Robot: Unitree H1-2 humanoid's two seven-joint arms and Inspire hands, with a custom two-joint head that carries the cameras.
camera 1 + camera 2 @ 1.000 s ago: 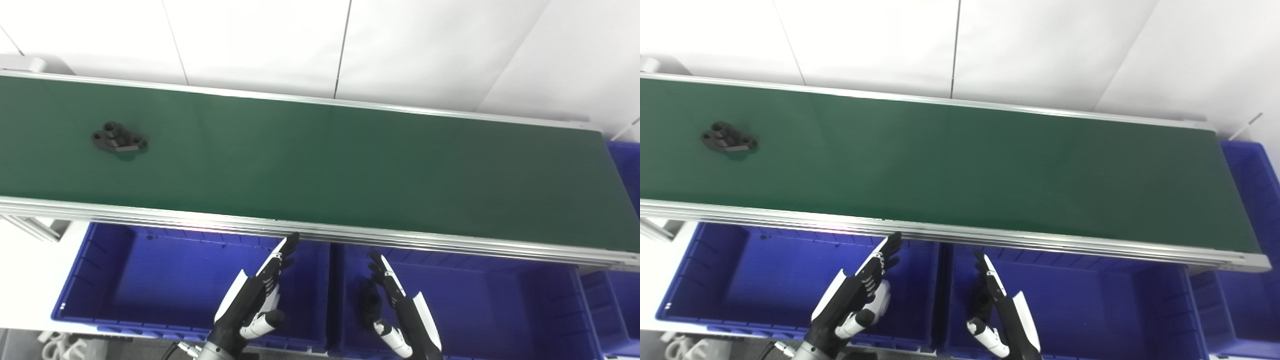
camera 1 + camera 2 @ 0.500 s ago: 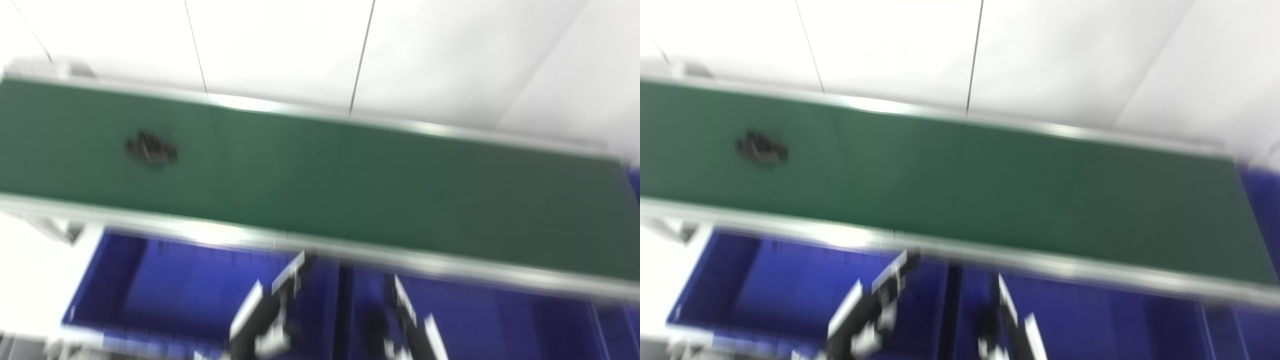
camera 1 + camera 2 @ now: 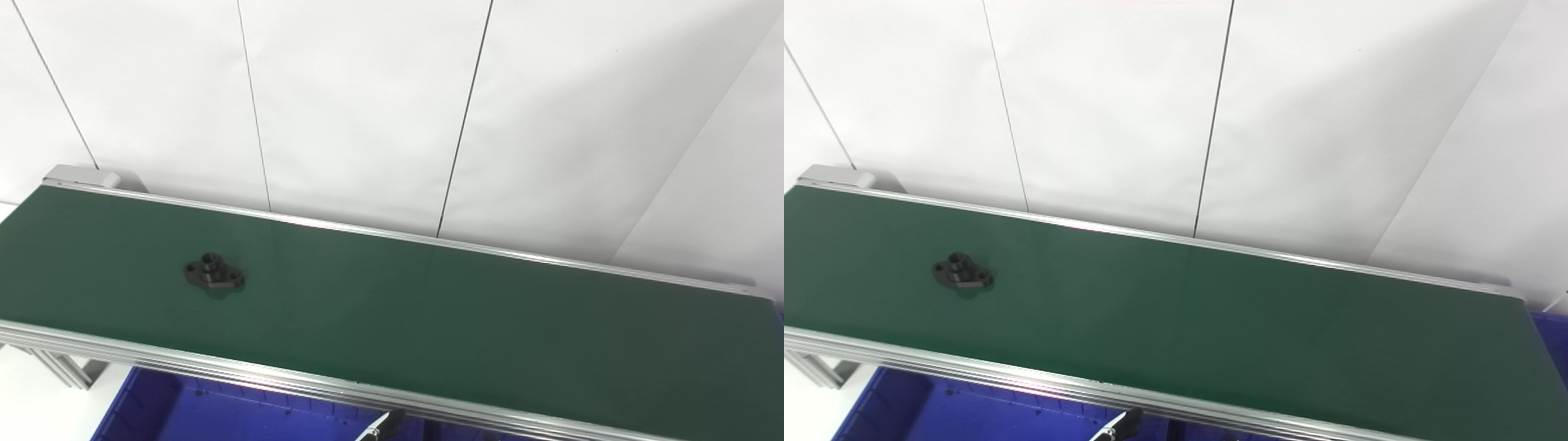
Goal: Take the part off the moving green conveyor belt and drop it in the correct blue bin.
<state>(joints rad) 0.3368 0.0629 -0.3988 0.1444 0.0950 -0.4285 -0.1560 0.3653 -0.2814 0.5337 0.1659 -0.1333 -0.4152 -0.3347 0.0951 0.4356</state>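
A small black flanged part (image 3: pixel 214 277) lies on the green conveyor belt (image 3: pixel 465 312), towards its left end and about midway across its width. Nothing touches the part. Of my left hand (image 3: pixel 383 424) only a dark fingertip shows, at the picture's bottom edge just below the belt's near rail and far right of the part. Its fingers are hidden, so I cannot see whether it is open or shut. My right hand is out of the picture.
An aluminium rail (image 3: pixel 257 380) runs along the belt's near side. Part of a blue bin (image 3: pixel 184 416) shows below it at the bottom left, and a corner of another blue bin (image 3: pixel 1552 334) past the belt's right end. White wall panels stand behind the belt.
The camera has tilted up: belt and bins sit lower, and both hands have dropped almost out of the picture. The part seems a little further right along the belt.
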